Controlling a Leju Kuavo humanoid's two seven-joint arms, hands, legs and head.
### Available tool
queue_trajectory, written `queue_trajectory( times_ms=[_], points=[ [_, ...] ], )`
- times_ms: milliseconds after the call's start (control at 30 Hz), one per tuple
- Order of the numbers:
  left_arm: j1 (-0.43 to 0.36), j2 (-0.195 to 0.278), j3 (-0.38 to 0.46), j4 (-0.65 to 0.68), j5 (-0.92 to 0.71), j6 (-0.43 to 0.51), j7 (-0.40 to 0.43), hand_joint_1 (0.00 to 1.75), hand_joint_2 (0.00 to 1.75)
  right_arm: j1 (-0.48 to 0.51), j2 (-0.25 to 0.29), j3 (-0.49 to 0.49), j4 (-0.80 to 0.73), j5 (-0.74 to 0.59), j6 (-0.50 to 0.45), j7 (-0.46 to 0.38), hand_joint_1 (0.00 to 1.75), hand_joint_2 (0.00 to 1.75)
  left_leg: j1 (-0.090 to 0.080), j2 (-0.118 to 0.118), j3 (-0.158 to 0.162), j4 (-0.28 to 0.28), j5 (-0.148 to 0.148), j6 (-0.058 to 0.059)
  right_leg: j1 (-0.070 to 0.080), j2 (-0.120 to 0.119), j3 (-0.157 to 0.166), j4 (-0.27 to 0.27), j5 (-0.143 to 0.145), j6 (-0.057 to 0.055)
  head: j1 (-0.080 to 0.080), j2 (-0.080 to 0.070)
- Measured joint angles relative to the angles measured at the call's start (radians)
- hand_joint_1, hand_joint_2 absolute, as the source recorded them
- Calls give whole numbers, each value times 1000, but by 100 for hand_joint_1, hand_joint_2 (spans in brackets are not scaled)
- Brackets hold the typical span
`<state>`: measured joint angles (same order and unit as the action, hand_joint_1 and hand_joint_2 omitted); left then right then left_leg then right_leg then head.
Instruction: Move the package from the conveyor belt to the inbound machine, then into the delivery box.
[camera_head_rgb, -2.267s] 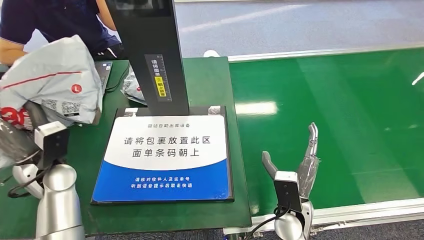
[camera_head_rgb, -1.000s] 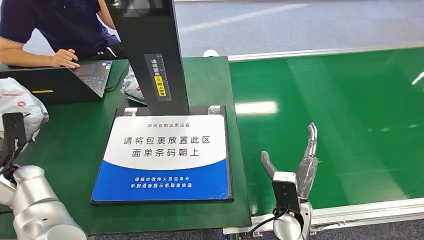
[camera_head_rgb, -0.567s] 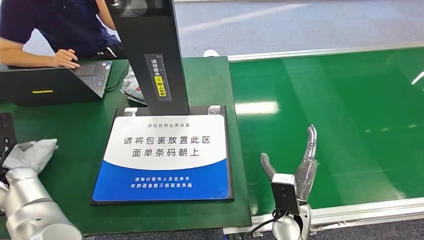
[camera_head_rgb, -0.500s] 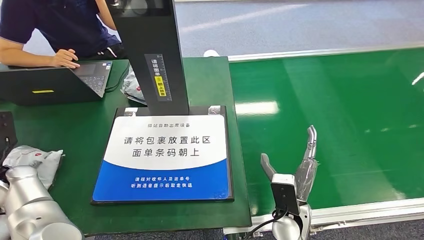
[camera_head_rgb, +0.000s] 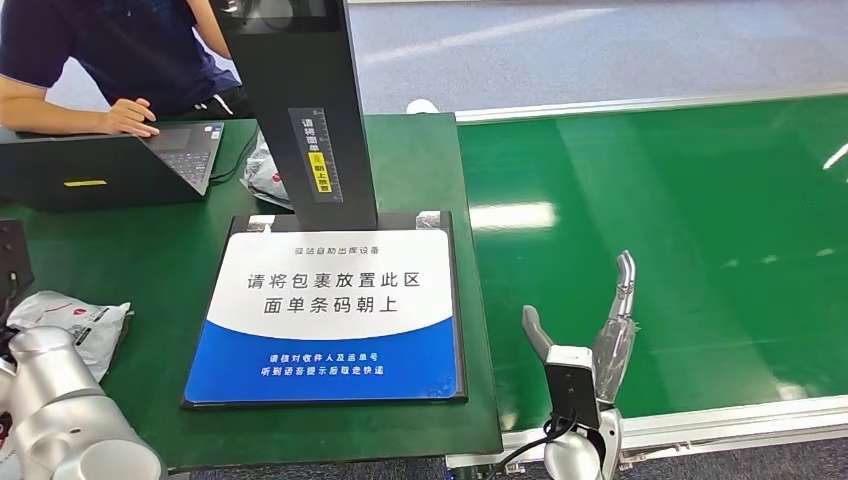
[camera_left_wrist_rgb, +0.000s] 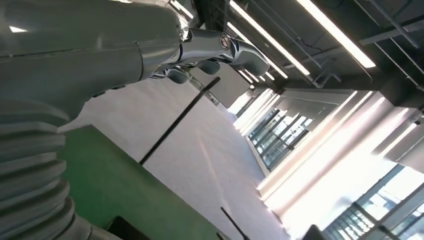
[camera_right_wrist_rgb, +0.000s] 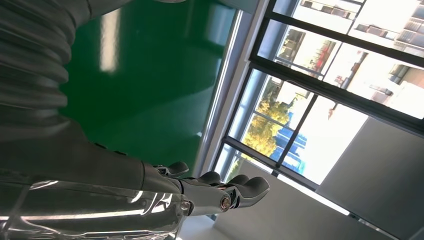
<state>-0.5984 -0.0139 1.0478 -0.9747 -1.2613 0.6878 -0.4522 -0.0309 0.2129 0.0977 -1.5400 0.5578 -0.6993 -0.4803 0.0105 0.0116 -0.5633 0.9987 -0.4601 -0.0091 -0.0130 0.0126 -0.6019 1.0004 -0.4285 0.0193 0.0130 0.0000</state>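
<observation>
Head view showed the package (camera_head_rgb: 75, 322) lying at the near left of the green table (camera_head_rgb: 420, 160), just beside my left arm (camera_head_rgb: 60, 410) and left of the inbound machine pad (camera_head_rgb: 330, 310); it was a soft grey-white plastic mailer, crumpled and flat, with a small red mark and a printed label. I judged it light and limp, so it would sag and fold when lifted; the film looked smooth and perhaps slippery, not fragile. A good hold, I thought, would be a pinch on a bunched edge or a grip across the thicker middle, not on the flat face. My left hand (camera_left_wrist_rgb: 220, 47) appeared in the left wrist view with fingers stretched out and nothing in them, so it was released. My right hand (camera_head_rgb: 600, 325) stood over the near edge of the conveyor belt (camera_head_rgb: 680, 220), fingers apart and empty. The belt was glossy green and flat; the pad was a stiff flat board, white and blue with printed text, below a black rigid column (camera_head_rgb: 300, 100). Far left, a person (camera_head_rgb: 100, 50) rested a hand at a black laptop (camera_head_rgb: 110, 165).
</observation>
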Motion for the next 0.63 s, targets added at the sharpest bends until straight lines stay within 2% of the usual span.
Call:
queue_trajectory(
  times_ms=[67, 133, 200, 267, 333, 400, 633],
  points=[
    [-5, 0, -19, 31, 170, -56, -59, 0, 175, 0, 0, 0, -2, 0, 0, 1, 0, 175, 0, 0, 0, 0, 0, 0, 0, 0, 0, 0, 0, 0, 0, 0],
    [5, -1, -74, 57, 452, -204, -106, 0, 175, 1, 0, 0, -3, -3, 0, 0, 0, 175, 0, 0, 0, 0, 0, 0, 0, 0, 0, 0, 0, 0, 0, 0],
    [41, -4, -176, 54, 738, -383, -130, 0, 175, 1, -1, 0, -5, -13, 0, -4, 0, 175, 0, 0, 0, 0, 0, 0, 0, 0, 1, 0, 0, 0, 0, 0],
    [97, -12, -303, 13, 925, -521, -145, 0, 175, 1, -1, 0, -5, -26, 0, -10, 0, 175, 0, 0, 0, 0, 0, 0, -1, 0, 0, 0, 0, 0, 0, 0],
    [160, -27, -427, -55, 1022, -605, -157, 0, 175, 0, -3, 1, -5, -36, 0, -16, 0, 175, 0, 0, -1, 0, 0, 0, -1, 0, 0, 0, 0, 0, 0, 0],
    [214, -41, -532, -122, 1063, -640, -160, 0, 175, 0, -5, 4, -5, -42, 1, -18, 0, 175, 0, 0, -1, 0, 0, 0, -1, 0, 0, 0, 0, 0, 0, 0],
    [347, -65, -749, -271, 1085, -716, -153, 0, 175, -2, -15, 22, 4, -82, 33, -16, 0, 175, -1, 1, -1, 0, -1, 0, -1, 1, -1, 0, 0, 0, 0, 0]
  ],
)
